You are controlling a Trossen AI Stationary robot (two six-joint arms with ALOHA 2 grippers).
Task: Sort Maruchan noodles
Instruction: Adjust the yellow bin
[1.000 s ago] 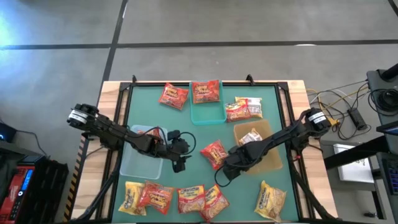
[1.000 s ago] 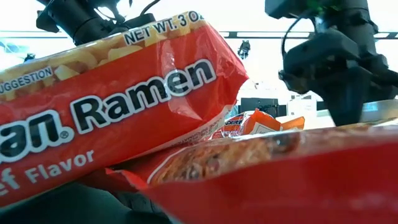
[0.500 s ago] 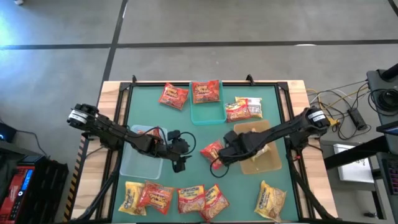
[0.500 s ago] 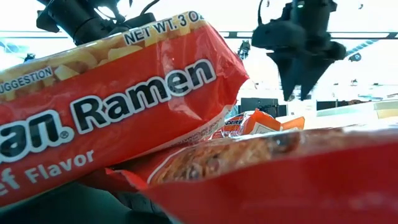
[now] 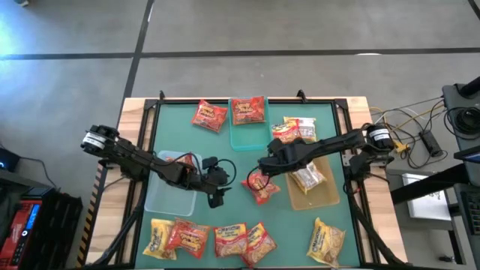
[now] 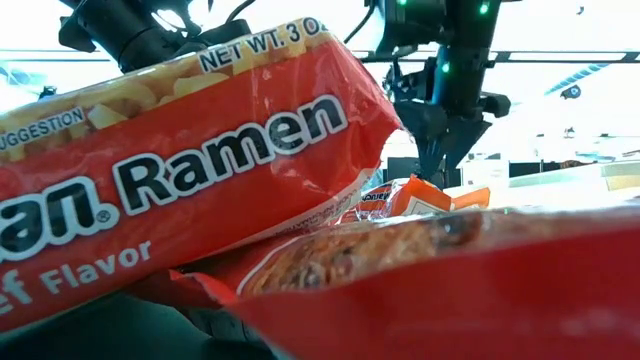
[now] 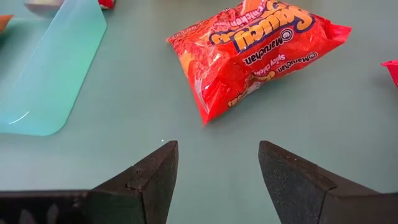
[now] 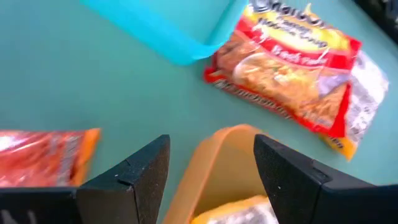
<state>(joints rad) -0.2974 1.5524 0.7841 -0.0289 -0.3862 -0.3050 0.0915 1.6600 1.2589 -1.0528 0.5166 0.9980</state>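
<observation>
The left gripper [image 5: 216, 187] hovers low over the green mat [image 5: 172, 135] beside the clear bin [image 5: 166, 196], jaws half open and holding nothing; its wrist view shows a red packet [image 7: 258, 50] lying just beyond the fingertips [image 7: 163, 163], not touching them. That same packet [image 5: 260, 185] sits mid-table in the high view. The right gripper [image 5: 268, 162] is above the mat between that packet and the tan bin [image 5: 319, 196], jaws also half open and empty. Half a second ago it was lower, right at the red packet; it has since swung up toward the teal bin [image 5: 250, 136]. A silver packet [image 5: 307, 177] lies in the tan bin. The right wrist view shows a red-and-yellow packet [image 8: 292, 65] close up; the low view is mostly blocked by front-row packets [image 6: 180, 170].
</observation>
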